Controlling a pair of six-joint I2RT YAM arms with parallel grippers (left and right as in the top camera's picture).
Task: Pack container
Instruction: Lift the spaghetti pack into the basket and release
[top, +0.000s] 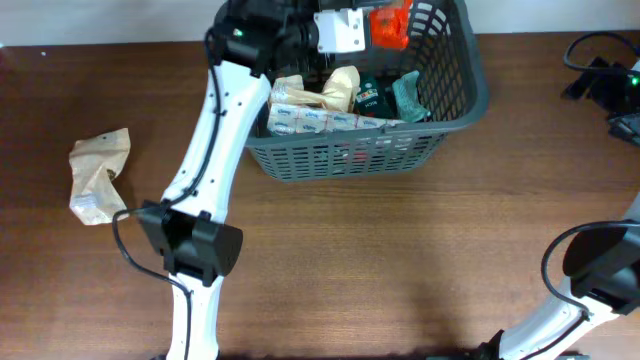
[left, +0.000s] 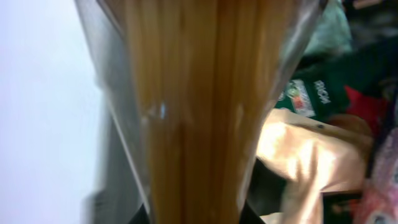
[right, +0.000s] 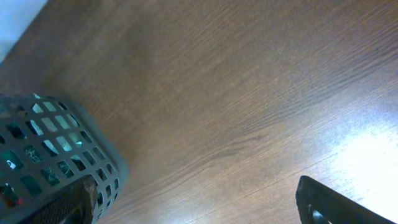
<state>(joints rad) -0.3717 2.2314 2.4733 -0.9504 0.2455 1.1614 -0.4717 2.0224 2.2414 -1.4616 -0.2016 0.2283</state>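
Note:
The dark grey lattice basket (top: 470, 60) stands at the far middle of the table and also shows in the right wrist view (right: 56, 143). It holds white packets (top: 300, 115), a cream bag (top: 340, 90), a dark green packet (top: 372, 97) and a teal packet (top: 408, 95). My left gripper (top: 295, 35) hangs over the basket's far side. It is shut on a clear packet of spaghetti (left: 199, 93), which fills the left wrist view. My right gripper (right: 199, 199) is open and empty above bare table beside the basket.
A crumpled brown paper bag (top: 100, 175) lies on the wooden table at the left. Black cables and gear (top: 605, 80) sit at the far right edge. The left arm (top: 210, 150) stretches from the front to the basket.

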